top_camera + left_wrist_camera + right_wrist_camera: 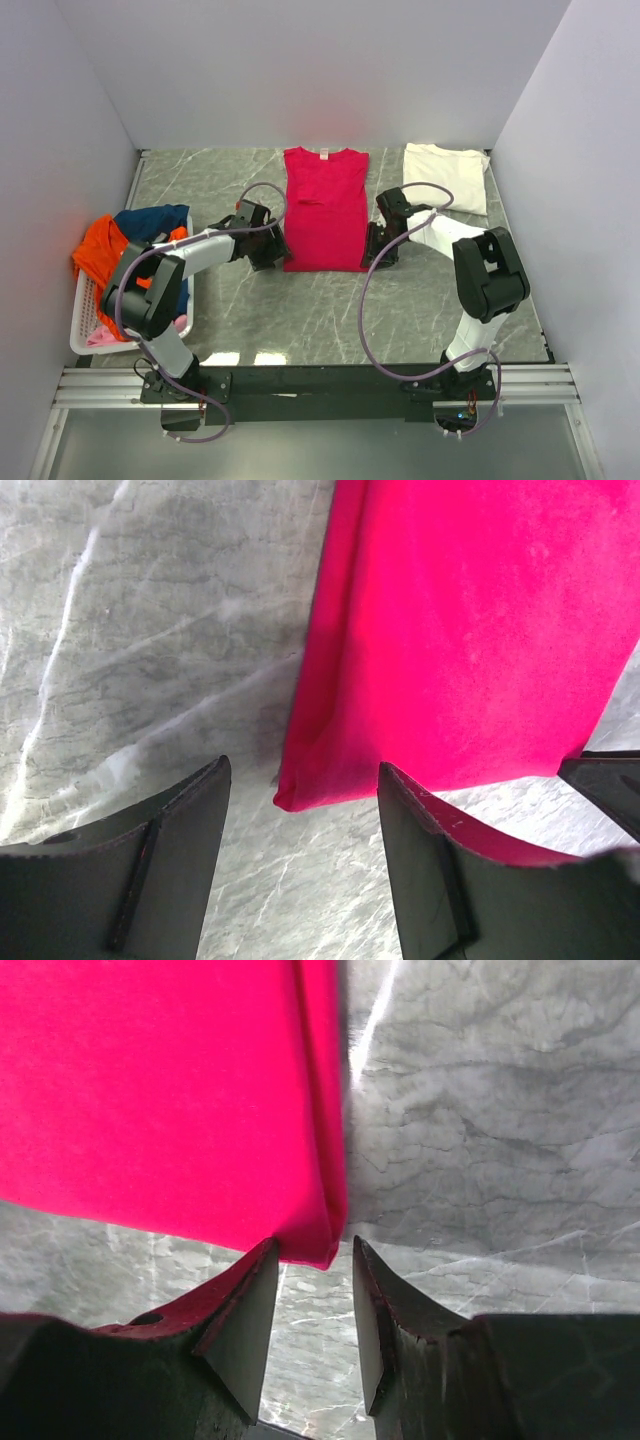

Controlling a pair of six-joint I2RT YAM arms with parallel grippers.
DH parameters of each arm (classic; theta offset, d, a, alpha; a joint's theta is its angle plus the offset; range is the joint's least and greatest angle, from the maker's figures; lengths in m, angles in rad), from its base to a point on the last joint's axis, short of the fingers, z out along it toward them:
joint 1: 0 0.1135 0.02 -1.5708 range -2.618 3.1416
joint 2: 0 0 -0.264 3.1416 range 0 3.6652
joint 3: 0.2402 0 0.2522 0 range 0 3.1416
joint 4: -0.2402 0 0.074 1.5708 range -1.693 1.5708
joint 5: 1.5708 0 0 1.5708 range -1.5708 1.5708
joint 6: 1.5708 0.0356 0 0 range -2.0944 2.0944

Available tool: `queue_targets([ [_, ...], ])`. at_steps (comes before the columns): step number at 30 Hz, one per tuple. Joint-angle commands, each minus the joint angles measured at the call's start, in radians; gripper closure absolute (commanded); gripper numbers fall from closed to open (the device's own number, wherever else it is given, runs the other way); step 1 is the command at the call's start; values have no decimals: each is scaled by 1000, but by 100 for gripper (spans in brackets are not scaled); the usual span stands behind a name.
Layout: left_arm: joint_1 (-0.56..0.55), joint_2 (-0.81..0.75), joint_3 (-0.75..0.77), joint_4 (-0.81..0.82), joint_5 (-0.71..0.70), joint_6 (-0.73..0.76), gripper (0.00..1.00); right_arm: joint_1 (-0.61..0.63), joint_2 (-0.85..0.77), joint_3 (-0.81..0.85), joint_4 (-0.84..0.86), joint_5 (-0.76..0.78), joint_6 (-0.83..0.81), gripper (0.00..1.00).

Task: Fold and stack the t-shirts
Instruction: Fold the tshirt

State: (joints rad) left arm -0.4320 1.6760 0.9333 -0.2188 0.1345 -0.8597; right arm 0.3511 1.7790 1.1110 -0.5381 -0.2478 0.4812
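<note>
A crimson-pink t-shirt [324,208] lies flat in a long strip at the table's middle, sleeves folded in, white neck label at the far end. My left gripper [268,258] is open at its near left corner [300,792], which lies between and just beyond the fingers. My right gripper [380,257] is open at the near right corner [318,1245], also just beyond the fingertips. A cream-white t-shirt [447,176] lies folded at the far right. Orange [98,252], navy [152,220] and pale pink [103,338] t-shirts are heaped in the basket.
A white slatted plastic basket [82,318] stands at the left edge of the grey marble table [300,320]. White walls close in the left, far and right sides. Purple cables loop beside both arms.
</note>
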Motion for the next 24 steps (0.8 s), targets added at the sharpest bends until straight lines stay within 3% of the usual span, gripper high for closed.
queue_targets([
  [1,-8,-47,-5,35,-1,-12,34,5,11,-4,4,22,5,57],
  [9,-17,-61,1,21,-22,-10,34,6,49,-11,24,1,2,65],
  [16,-56,-35,52,-59,-96,-7,37,6,80,-23,33,-28,-7,88],
  [24,-73,-24,44,-71,-131,-50,42,6,68,-19,21,-25,-18,95],
])
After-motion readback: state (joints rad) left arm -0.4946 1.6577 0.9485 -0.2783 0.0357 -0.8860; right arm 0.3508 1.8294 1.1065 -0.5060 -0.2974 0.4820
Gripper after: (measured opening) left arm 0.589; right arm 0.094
